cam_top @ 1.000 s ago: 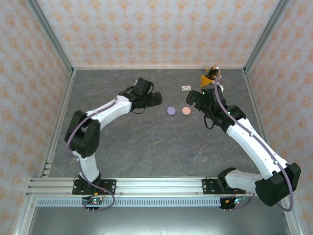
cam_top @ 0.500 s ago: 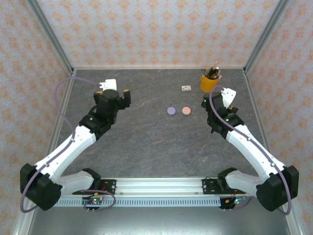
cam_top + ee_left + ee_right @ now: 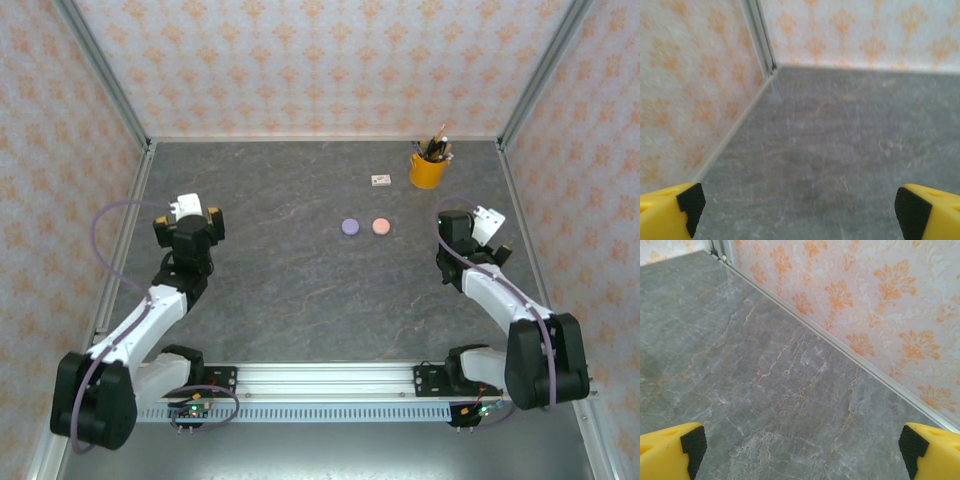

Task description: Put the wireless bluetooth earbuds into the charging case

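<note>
Two round disc-like charging cases lie side by side at the table's middle, a lilac one (image 3: 350, 227) and a pale pink one (image 3: 380, 226), both looking closed. The tiny earbuds are hidden or out of view. My left gripper (image 3: 192, 220) is drawn back near the left wall, far from the cases. In the left wrist view it (image 3: 797, 205) stands open over bare grey stone. My right gripper (image 3: 478, 228) sits near the right wall, to the right of the pink case. In the right wrist view it (image 3: 797, 445) is open with nothing between its yellow fingers (image 3: 670, 447).
A yellow cup of pens (image 3: 428, 168) stands at the back right. A small white box (image 3: 380, 180) lies just left of it. Patterned walls with metal posts close in the grey stone table (image 3: 300, 290) on three sides.
Both arms have pulled back from the table's middle, the left swinging toward the left wall and the right toward the right wall. The two cases have not moved.
</note>
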Controlling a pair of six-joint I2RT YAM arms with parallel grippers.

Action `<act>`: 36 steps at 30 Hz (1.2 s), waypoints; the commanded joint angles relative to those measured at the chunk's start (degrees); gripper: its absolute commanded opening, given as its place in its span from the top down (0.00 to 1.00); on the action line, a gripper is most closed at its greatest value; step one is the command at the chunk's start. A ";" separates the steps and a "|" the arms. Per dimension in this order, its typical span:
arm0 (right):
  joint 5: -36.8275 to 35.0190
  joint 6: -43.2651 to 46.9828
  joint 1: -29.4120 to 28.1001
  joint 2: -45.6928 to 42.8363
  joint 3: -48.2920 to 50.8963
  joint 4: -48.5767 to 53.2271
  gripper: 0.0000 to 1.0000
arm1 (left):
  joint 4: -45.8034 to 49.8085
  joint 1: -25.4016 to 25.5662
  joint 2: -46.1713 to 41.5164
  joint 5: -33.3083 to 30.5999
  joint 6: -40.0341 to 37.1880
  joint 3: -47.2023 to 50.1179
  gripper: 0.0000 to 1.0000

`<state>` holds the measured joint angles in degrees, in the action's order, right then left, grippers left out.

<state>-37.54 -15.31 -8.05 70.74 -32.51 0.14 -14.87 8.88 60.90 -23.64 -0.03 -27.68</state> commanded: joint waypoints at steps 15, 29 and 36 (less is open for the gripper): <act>22.68 18.45 1.82 15.82 11.37 -49.65 0.00 | -30.73 -3.31 21.88 18.68 -4.49 6.33 0.00; 26.82 16.63 4.71 16.38 9.06 -45.80 0.00 | -27.52 -7.92 25.04 23.46 -0.70 3.07 0.00; 26.82 16.67 4.71 16.49 8.93 -45.72 0.00 | -27.58 -7.84 24.96 23.29 -0.81 3.12 0.00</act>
<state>-11.27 1.37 -3.55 87.74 -22.68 -44.62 -42.72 1.10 85.67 -0.40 -1.39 -23.66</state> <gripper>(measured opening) 0.998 0.998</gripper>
